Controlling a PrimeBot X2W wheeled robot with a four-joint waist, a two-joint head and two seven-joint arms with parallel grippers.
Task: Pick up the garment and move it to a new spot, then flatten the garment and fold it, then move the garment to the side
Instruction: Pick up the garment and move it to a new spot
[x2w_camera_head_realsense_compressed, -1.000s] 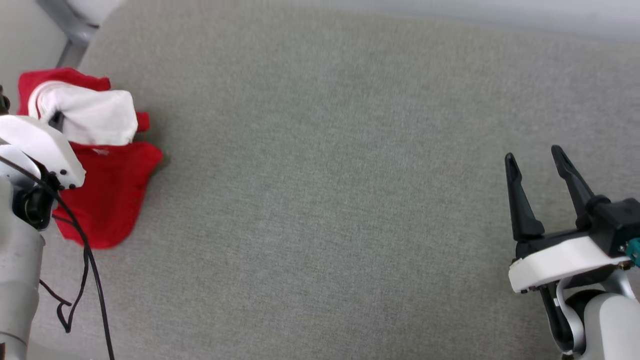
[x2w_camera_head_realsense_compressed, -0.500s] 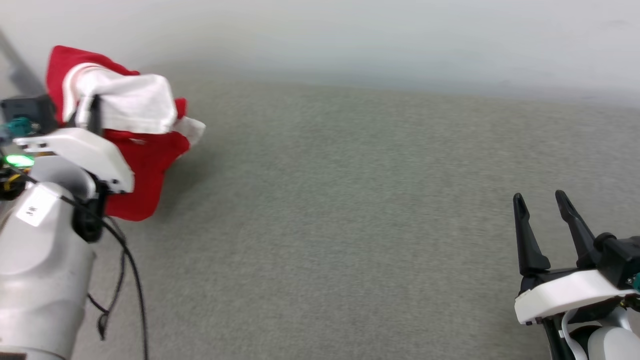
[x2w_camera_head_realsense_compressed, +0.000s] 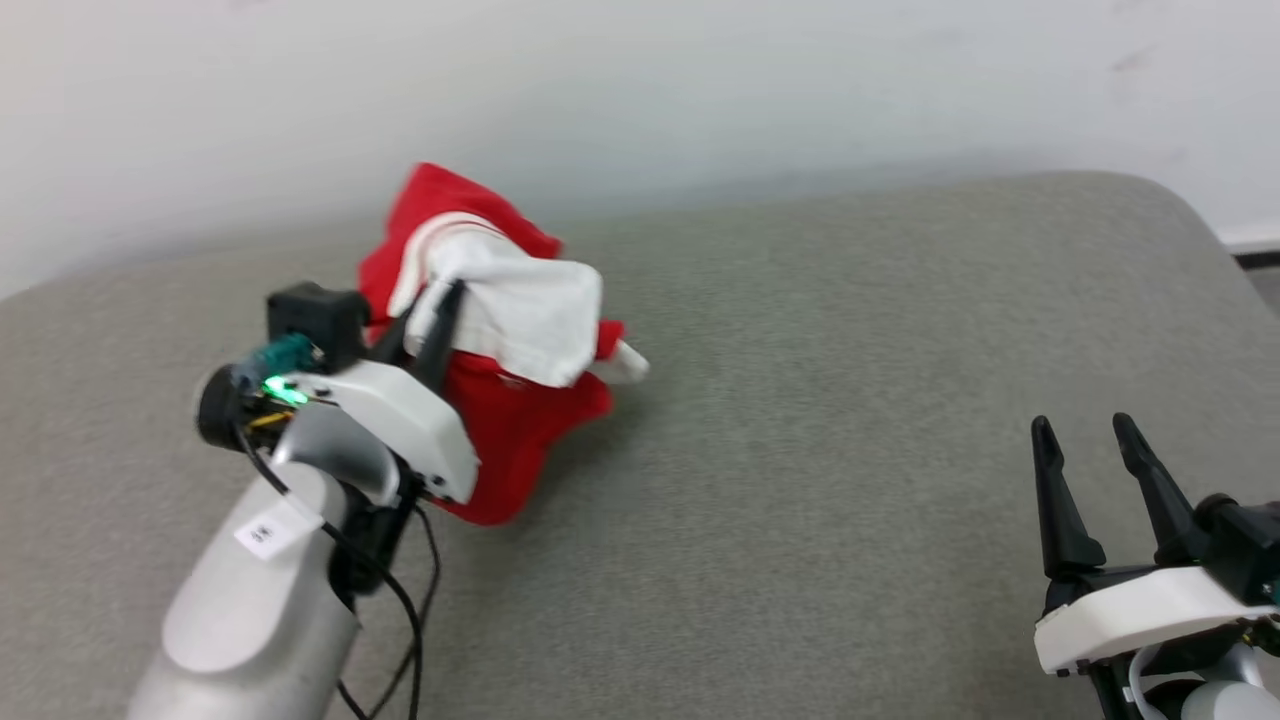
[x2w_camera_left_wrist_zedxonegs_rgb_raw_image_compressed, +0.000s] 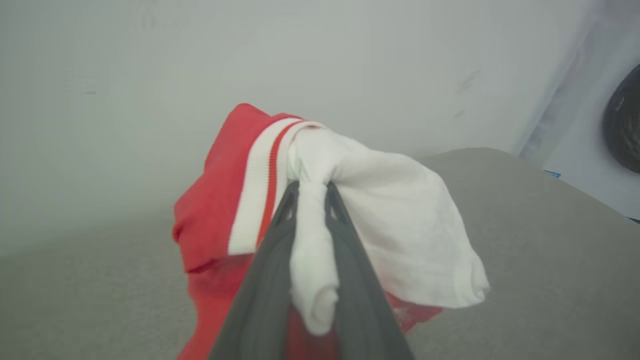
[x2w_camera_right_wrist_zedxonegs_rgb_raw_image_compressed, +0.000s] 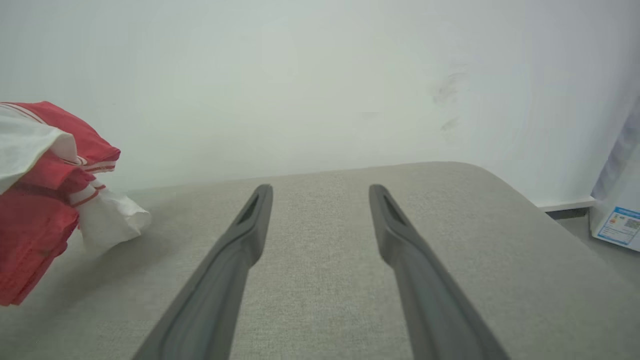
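The garment is a bunched red jersey with white sleeves, hanging above the grey cushioned surface at the left. My left gripper is shut on a white sleeve fold; in the left wrist view the white cloth is pinched between its two fingers, with the red-white striped trim beside them. The right wrist view shows the garment hanging at its left edge. My right gripper stands open at the lower right, nothing between its fingers.
A pale wall runs along the far edge of the surface. The surface's rounded right end drops to a floor. A white box with a label stands on the floor at the far right.
The head camera has swung, so the whole picture has shifted and the wall now shows. The garment stays pinched in my left gripper and hangs higher against the wall. The right gripper remains open.
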